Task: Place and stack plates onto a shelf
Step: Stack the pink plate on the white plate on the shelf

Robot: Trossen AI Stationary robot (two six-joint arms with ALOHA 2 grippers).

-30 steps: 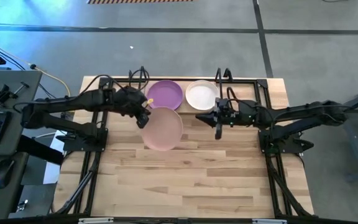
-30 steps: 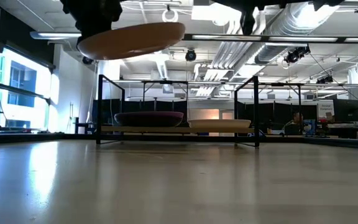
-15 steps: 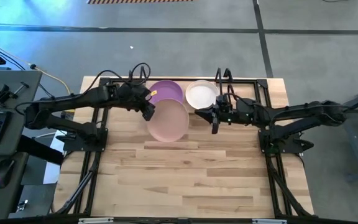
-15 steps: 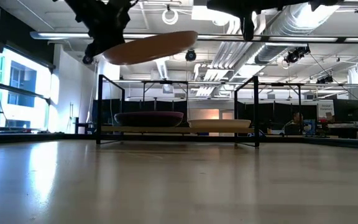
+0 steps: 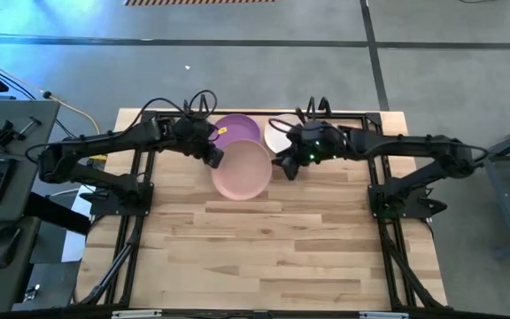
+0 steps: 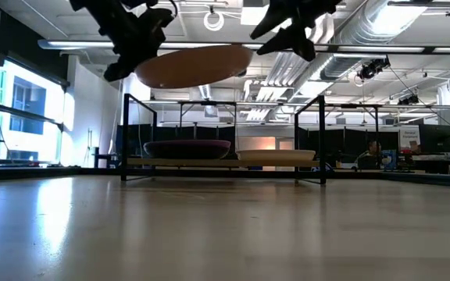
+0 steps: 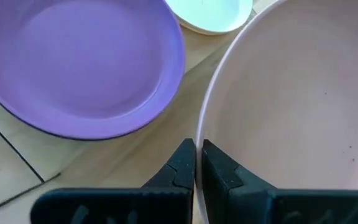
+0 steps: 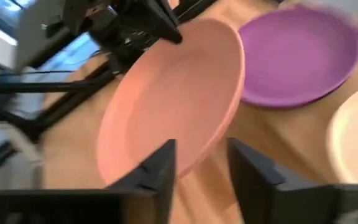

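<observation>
Above the shelf's front edge: my left gripper (image 5: pixel 211 156) carries the pink plate (image 5: pixel 243 170) by its rim, clear of the tabletop and roughly level, just tipped.
Left gripper: fingers (image 7: pixel 185 167) pinched tight on the pink plate's rim; in the left wrist view the edge runs straight between them.
Right gripper (image 5: pixel 288 166): just beside the pink plate's far edge, jaws parted and empty, with the rim lined up between them in the right wrist view.
Shelf (image 5: pixel 372 127): the purple plate (image 5: pixel 236 129) lies on its left half, the cream plate (image 5: pixel 278 137) on its right half; both are partly hidden from above by the arms and the pink plate.
Black plate: I can't find it in any view.
Risk one: I judge a one-sided rim pinch is weak; if the right jaws nudge the plate before closing, it could twist out of my left grip and drop.
Risk two: lowering while tipped, the leading rim could catch the shelf's wire upright or ride up on the purple plate's edge.
Change since a second ago: the pink plate has travelled toward the shelf, and my right gripper has swung in to the plate and opened.
</observation>
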